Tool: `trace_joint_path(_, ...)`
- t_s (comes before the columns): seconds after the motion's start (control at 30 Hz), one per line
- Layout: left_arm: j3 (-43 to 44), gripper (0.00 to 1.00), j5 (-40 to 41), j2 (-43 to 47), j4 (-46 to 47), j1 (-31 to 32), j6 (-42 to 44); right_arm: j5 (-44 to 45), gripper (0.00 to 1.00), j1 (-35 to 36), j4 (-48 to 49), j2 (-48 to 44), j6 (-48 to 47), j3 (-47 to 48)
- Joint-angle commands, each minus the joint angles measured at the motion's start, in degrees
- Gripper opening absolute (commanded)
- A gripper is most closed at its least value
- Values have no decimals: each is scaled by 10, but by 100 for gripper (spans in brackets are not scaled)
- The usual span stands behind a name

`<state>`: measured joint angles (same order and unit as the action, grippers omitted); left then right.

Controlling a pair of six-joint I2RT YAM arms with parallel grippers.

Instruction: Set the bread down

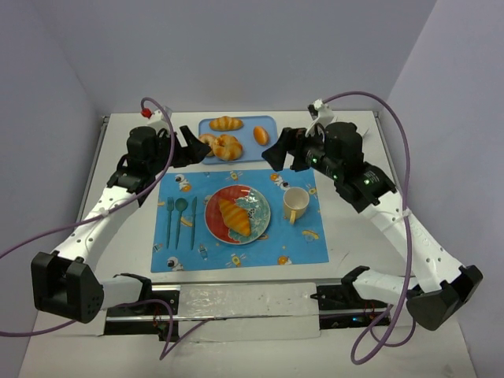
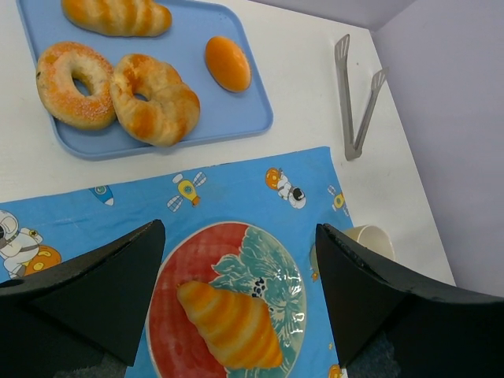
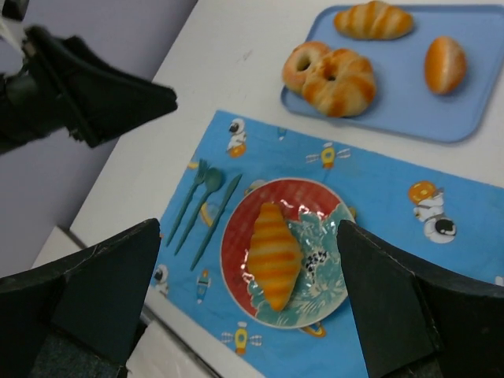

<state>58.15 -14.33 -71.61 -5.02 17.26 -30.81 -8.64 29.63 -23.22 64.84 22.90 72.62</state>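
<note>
Bread point(image 1: 234, 216) like this I judge light, soft and easily crushed, so I would pinch it gently across its thick middle; it is a long golden-orange croissant, ridged, with tapered ends. It lies diagonally on the red-and-teal plate point(image 1: 257, 206) on the blue placemat point(image 1: 303, 244) on the counter point(image 1: 346, 236), while my left gripper point(image 1: 189, 146) and right gripper point(image 1: 283, 151) hang spread wide and empty above, near the tray point(image 1: 268, 142).

No legible text, label, brand or number is showing in any view; the placemat point(image 1: 260, 256) is displaying only cartoon astronaut and rocket prints.
</note>
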Motion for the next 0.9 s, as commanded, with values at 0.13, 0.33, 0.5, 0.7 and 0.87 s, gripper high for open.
trace_joint_path(0.13,35,87,-4,23,-1,15,12,-28,100,32,59,-30,-11,-50)
trace_joint_path(0.33,35,87,-4,25,-3,21,14,-34,100,34,69,-32,-8,-65)
trace_joint_path(0.5,35,87,4,30,-4,29,19,-30,100,34,78,-43,-5,-75)
trace_joint_path(0.7,35,88,8,33,-7,31,21,-27,100,36,79,-49,-6,-85)
trace_joint_path(0.87,38,88,8,32,-8,31,22,-12,100,35,77,-51,-6,-81)
